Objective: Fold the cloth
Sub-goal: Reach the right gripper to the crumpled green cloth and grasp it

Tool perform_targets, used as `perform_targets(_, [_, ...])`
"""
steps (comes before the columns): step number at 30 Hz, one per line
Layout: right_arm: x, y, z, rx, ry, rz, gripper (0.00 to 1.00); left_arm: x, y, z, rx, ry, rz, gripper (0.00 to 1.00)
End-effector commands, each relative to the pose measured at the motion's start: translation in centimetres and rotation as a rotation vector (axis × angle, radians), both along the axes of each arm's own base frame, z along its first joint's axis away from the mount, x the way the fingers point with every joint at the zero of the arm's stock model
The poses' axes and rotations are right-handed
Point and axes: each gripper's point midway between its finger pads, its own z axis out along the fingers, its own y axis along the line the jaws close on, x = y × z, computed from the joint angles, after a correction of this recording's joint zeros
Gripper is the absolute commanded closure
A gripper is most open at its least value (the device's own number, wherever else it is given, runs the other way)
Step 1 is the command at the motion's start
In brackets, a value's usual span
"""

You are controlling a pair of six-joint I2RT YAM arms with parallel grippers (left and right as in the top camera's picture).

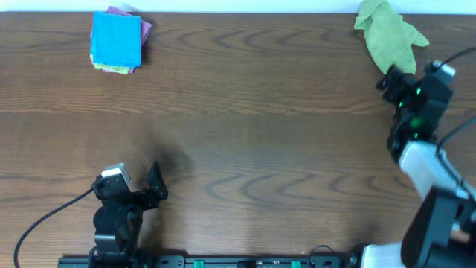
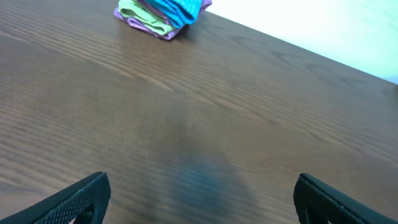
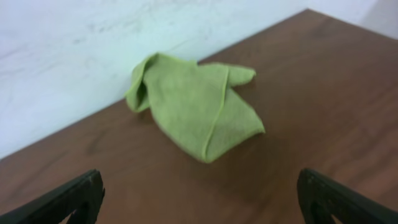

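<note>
Item under inspection: the green cloth (image 1: 387, 33) lies in the upper right of the overhead frame, at the far edge of the counter (image 1: 260, 112). It is loosely bunched, not flat. In the right wrist view the green cloth (image 3: 196, 106) has one flap turned over along a diagonal crease and a rolled lip on its left. No fold is judged complete.

The right tool (image 1: 388, 79) sits just below the cloth in the overhead frame, pointed toward it but apart from it. In its own view the right tool (image 3: 202, 202) has both fingers spread wide at the lower corners, holding nothing. This placement suits an approach for a first pick-up, probably to drag the cloth off the edge into open working space.

The left tool (image 1: 156, 182) rests in the lower left, well apart from the cloth. Its wrist view shows the left tool (image 2: 199, 199) likewise spread and empty over bare counter, apparently waiting.

A stack of folded cloths (image 1: 117, 41), blue uppermost, occupies the upper left, well apart from both tools.
</note>
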Motion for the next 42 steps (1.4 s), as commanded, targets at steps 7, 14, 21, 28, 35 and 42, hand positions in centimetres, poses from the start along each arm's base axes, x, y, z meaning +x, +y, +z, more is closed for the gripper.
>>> perform_targets(7, [8.6, -4.7, -2.6, 0.014, 0.108, 0.057, 0.01, -0.1, 0.2, -0.9, 0.004, 0.019, 0.01, 0.05])
perform_targets(14, [9.4, -3.3, -4.6, 0.075, 0.154, 0.133, 0.01, -0.1, 0.2, -0.9, 0.004, 0.019, 0.01, 0.05])
perform_targets(21, [11.0, -4.2, -4.8, 0.063, 0.084, 0.131, 0.01, -0.1, 0.2, -0.9, 0.004, 0.019, 0.01, 0.05])
perform_targets(28, [11.7, -5.5, -8.0, 0.12, 0.123, 0.106, 0.01, -0.1, 0.2, -0.9, 0.004, 0.019, 0.01, 0.04])
perform_targets(35, [11.9, -6.0, -10.5, 0.16, 0.151, 0.089, 0.01, -0.1, 0.2, -0.9, 0.004, 0.019, 0.01, 0.05])
perform_targets(42, [11.2, -5.8, -13.3, 0.185, 0.213, 0.08, 0.03, -0.1, 0.2, -0.9, 0.004, 0.019, 0.01, 0.05])
